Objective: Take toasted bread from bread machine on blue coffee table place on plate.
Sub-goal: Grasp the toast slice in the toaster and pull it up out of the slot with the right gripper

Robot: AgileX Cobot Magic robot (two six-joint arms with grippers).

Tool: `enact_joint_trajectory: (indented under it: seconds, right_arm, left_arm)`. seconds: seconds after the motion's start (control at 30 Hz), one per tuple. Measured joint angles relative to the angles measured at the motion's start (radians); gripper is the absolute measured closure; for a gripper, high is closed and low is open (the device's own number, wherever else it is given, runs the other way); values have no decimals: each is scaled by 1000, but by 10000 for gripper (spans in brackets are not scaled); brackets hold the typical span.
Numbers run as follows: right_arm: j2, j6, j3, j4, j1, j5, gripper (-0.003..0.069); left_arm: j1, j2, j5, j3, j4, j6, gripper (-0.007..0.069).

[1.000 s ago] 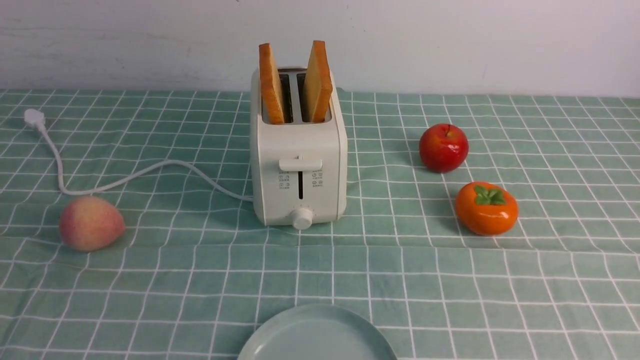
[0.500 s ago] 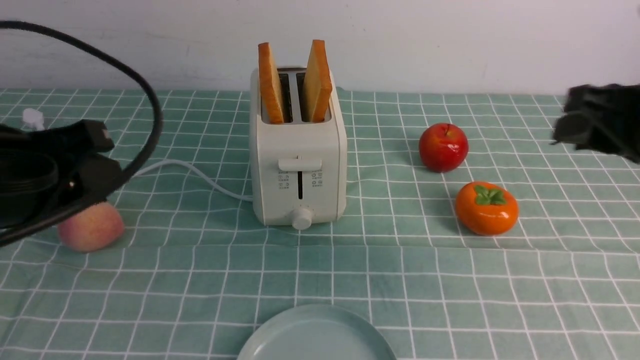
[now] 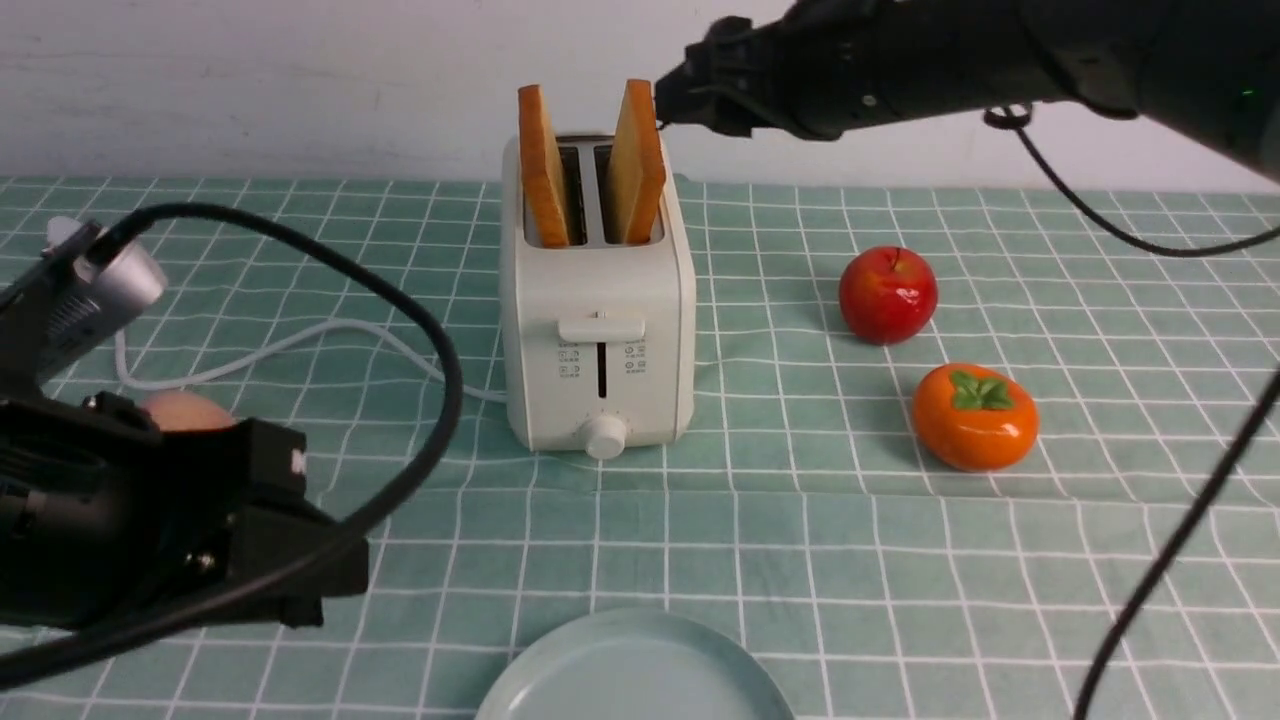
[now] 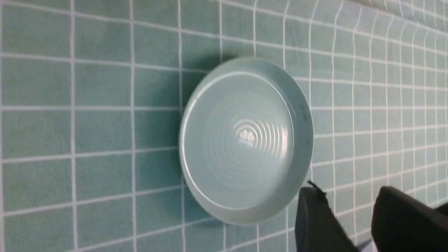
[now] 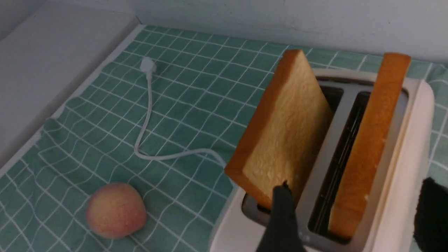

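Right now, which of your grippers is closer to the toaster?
My right. The right gripper is open above the toaster; the left gripper hangs off to its left.

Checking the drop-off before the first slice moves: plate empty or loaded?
Empty. In the left wrist view the plate shows bare glaze from rim to rim, with only light reflections on it.
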Motion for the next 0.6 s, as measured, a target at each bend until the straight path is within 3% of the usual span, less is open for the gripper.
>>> enact_joint_trajectory:
  seconds: [0.13,0.3,0.43,0.47,0.53,0.6]
  right_arm:
    - [96,-14,-59,9,1,-61,77]
    - [178,-30,-65,15,3,-105,113]
    - [201,-62,-67,41,8,-111,263]
    - [201,-70,-68,50,10,-112,383]
    - [201,-71,-69,72,10,-112,529]
    - [197,-73,-69,83,10,-115,586]
  left_arm:
    - [0,0,17,0,-23,2,386]
    - [0,0,20,0,-42,2,386]
    - [0,0,21,0,-44,2,386]
    - [0,0,22,0,-44,2,386]
    - [0,0,24,0,-47,2,386]
    - [0,0,24,0,-48,2,386]
